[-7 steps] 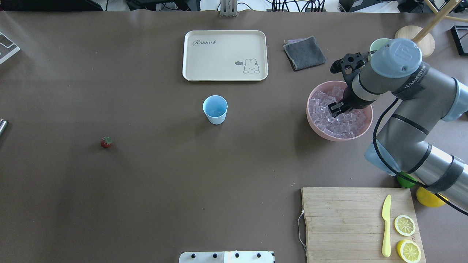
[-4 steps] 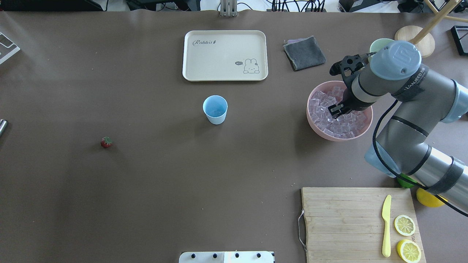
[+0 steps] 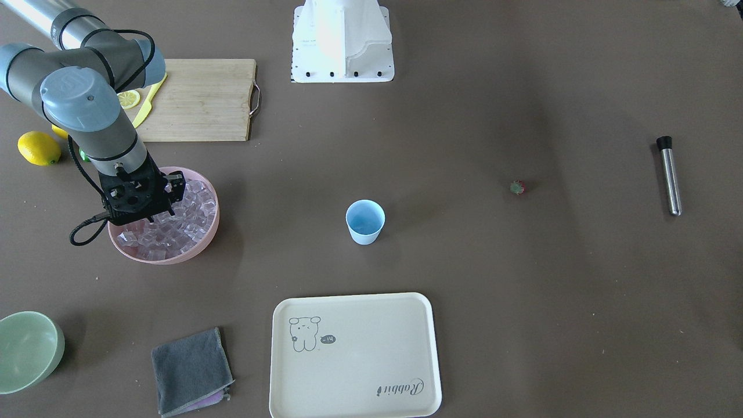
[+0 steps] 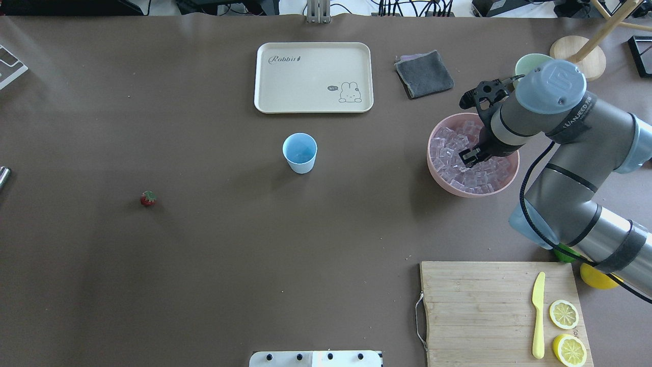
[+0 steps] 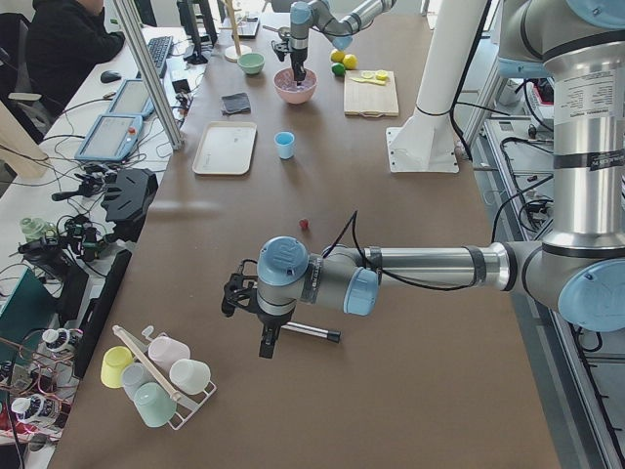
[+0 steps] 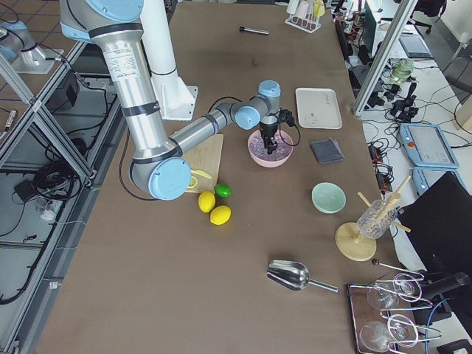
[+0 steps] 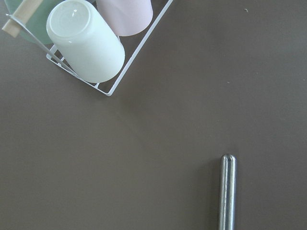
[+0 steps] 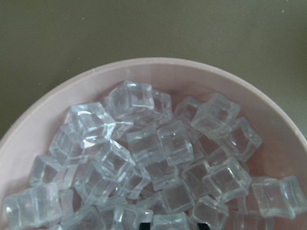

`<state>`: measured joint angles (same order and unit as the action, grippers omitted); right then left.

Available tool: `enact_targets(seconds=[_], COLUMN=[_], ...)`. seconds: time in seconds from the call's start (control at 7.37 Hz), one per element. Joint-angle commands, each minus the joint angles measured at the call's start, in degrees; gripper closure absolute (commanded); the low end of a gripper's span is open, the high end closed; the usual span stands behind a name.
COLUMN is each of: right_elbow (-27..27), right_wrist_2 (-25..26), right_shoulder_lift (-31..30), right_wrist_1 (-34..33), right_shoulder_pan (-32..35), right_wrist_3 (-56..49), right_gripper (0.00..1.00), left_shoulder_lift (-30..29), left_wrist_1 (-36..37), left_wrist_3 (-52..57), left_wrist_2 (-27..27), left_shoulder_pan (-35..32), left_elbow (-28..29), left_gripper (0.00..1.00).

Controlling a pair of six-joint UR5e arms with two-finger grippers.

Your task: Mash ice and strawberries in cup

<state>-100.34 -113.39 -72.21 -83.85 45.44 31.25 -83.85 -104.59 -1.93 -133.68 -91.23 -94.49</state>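
Your cup (image 4: 299, 153) sits mid-table, tray (image 4: 313, 76) beyond it, strawberry (image 4: 147, 198) to its left, ice (image 4: 448, 148) in the bowl (image 4: 471, 191) to its right.

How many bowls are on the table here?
2. The pink bowl, full of ice, stands on the robot's right, beyond the cutting board. The pale green bowl, empty, sits farther out, near the grey cloth. No others show in any view.

light blue cup (image 4: 299, 153), pink bowl (image 4: 442, 183), clear ice (image 4: 445, 148), red strawberry (image 4: 147, 198), cream rabbit-print tray (image 4: 313, 76)
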Motion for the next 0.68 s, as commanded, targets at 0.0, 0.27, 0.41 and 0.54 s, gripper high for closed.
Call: enact_targets(seconds=[0.0, 0.27, 0.41, 0.54], right_elbow=[0.06, 0.06, -0.2, -0.38], right_wrist_2=[0.01, -0.08, -0.6, -1.73], right_shoulder_lift=[-0.04, 0.49, 0.93, 2.24], right_wrist_1=[0.0, -0.09, -0.09, -0.26], right_shoulder_pan=[-0.09, -0.17, 0.52, 2.36], right_wrist_3=[-0.05, -0.05, -0.14, -0.14], right_gripper=[0.79, 0.87, 0.87, 0.88], left_shoulder_lift=[0.09, 0.0, 0.0, 0.0], left_wrist_1=[0.0, 0.0, 0.0, 0.0], left_wrist_3=[0.0, 0.0, 0.0, -0.09], left_wrist_2=[0.0, 0.0, 0.0, 0.09], left_shoulder_pan=[0.0, 0.0, 0.0, 0.0], left_elbow=[-0.25, 0.01, 0.1, 0.1], left_gripper=[0.01, 0.01, 0.01, 0.01])
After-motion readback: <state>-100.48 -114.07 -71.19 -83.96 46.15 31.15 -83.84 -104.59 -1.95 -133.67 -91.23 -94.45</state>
